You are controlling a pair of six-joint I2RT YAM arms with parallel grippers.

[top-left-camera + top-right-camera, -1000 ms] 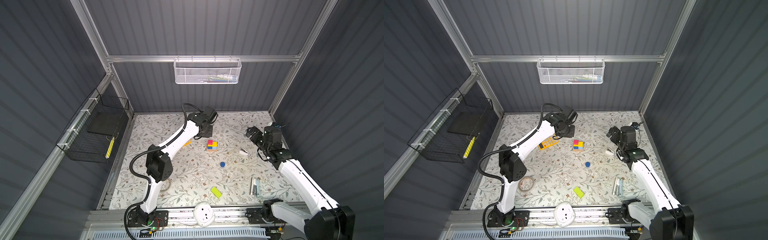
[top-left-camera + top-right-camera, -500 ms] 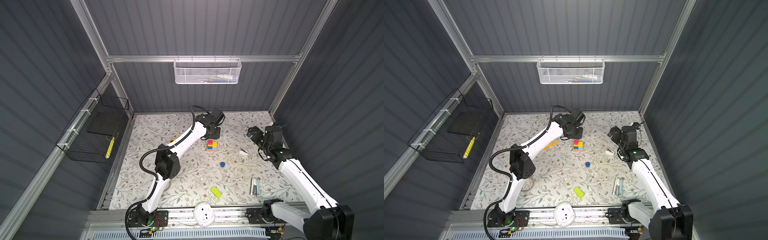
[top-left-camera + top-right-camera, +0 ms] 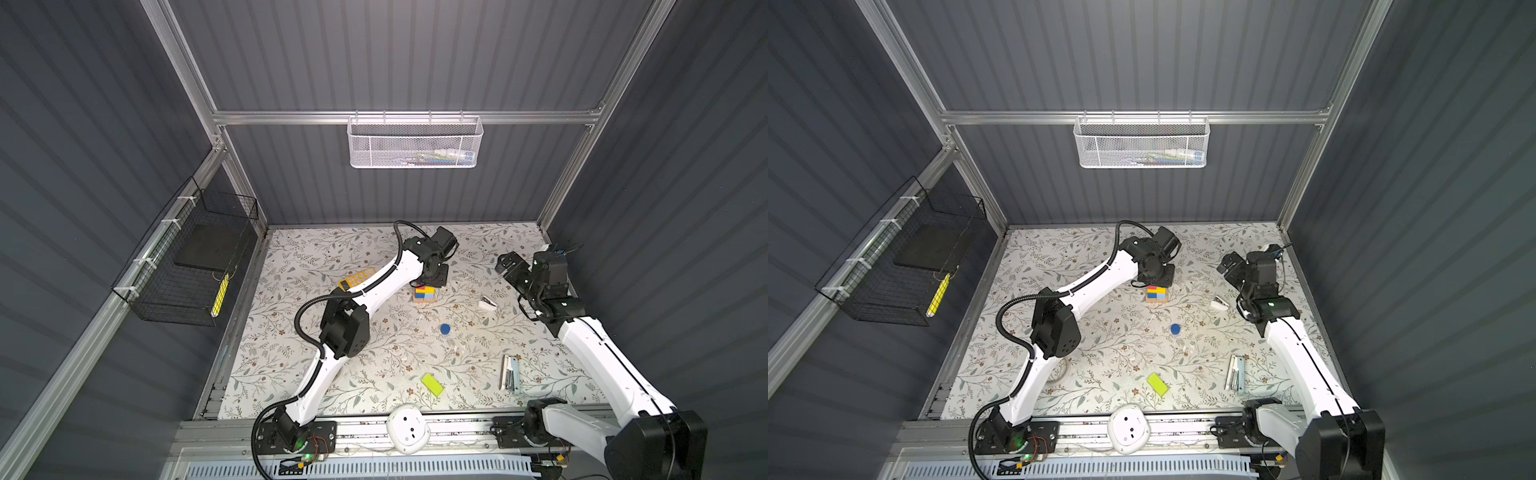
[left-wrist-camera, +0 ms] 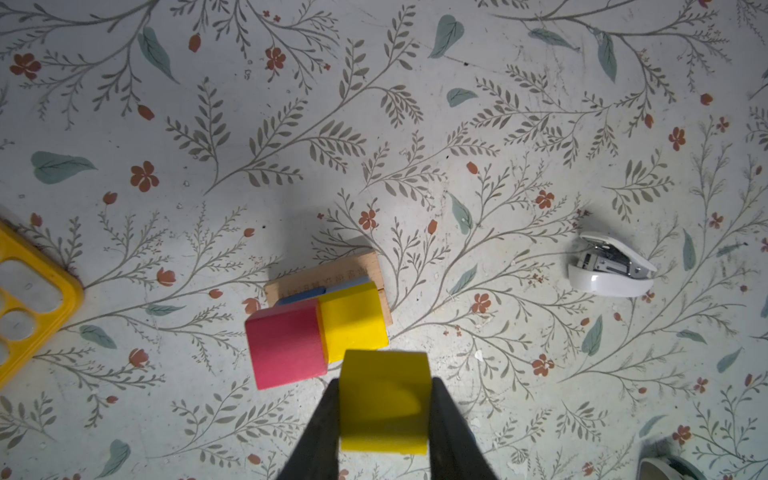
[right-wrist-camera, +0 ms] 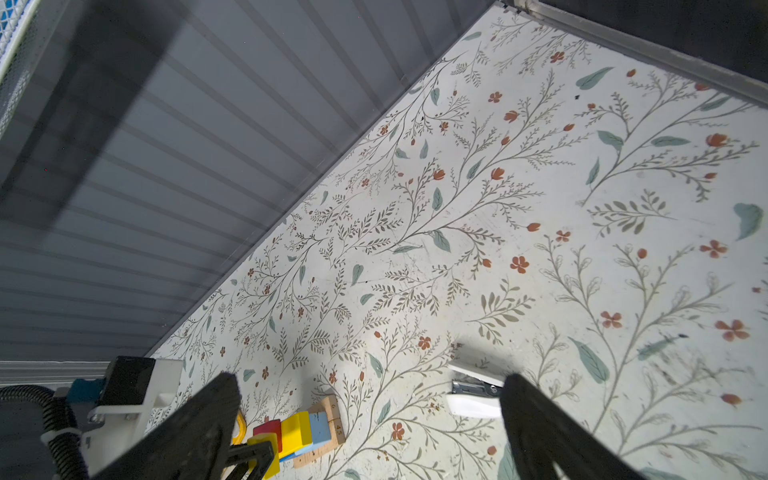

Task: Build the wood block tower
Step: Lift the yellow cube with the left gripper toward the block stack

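Observation:
The wood block tower (image 3: 424, 294) (image 3: 1158, 294) stands mid-table. It is a base of tan bars (image 4: 328, 274) with blue cubes on it and a pink cube (image 4: 286, 345) and a yellow cube (image 4: 353, 320) on top. My left gripper (image 4: 384, 386) (image 3: 432, 280) hovers right beside and above the tower, shut on a yellow block (image 4: 384, 399) (image 5: 270, 453). A blue cylinder (image 3: 445, 329) and a lime bar (image 3: 432, 384) lie loose on the mat. My right gripper (image 5: 370, 386) (image 3: 509, 264) stands open and empty at the far right, above the mat.
A yellow calculator (image 3: 357, 277) (image 4: 25, 299) lies left of the tower. A small white stapler (image 3: 487, 304) (image 4: 611, 266) lies to the tower's right. A silver stapler (image 3: 510, 372) lies front right, and a tape roll (image 3: 1059, 370) sits under the left arm. A white round device (image 3: 408, 428) sits on the front rail.
My left arm has swung right from over the calculator to the tower, carrying the yellow block. The right arm has not moved.

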